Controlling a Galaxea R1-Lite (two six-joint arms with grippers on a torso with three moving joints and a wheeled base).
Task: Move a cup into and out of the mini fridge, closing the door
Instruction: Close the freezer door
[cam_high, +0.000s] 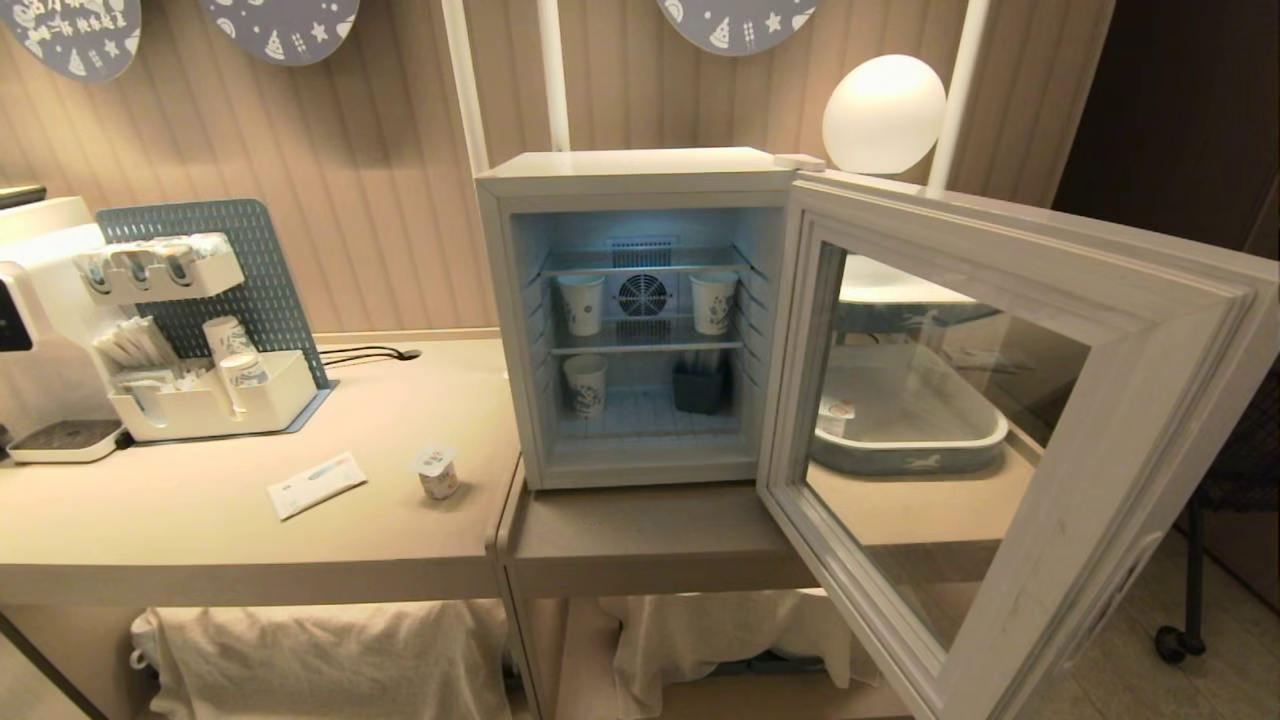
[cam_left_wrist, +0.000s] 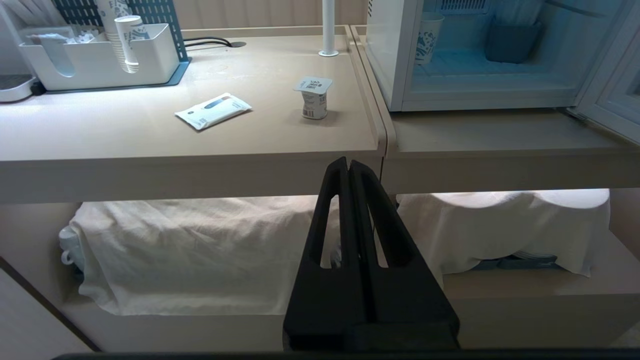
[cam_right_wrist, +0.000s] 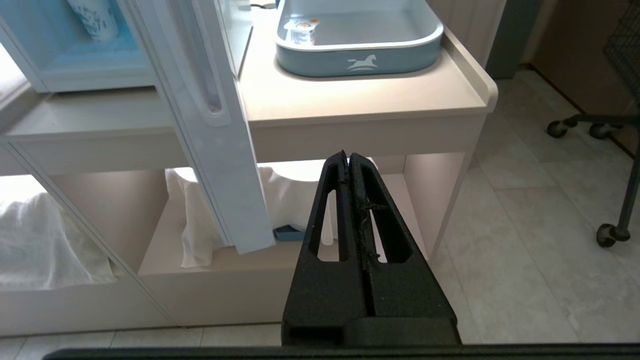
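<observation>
Nothing of the task looks begun: the cup (cam_left_wrist: 314, 97) stands on the counter (cam_left_wrist: 150, 135) just beside the mini fridge (cam_high: 640, 180), up beyond the left gripper (cam_left_wrist: 348, 164), whose jaws are pressed together on nothing. The door (cam_high: 1010, 420) hangs wide open, its edge near the right gripper (cam_right_wrist: 348, 156), likewise closed and empty. Cup in, cup out and door shut all seem left; inside I make out three taller paper cups and a small dark holder.
</observation>
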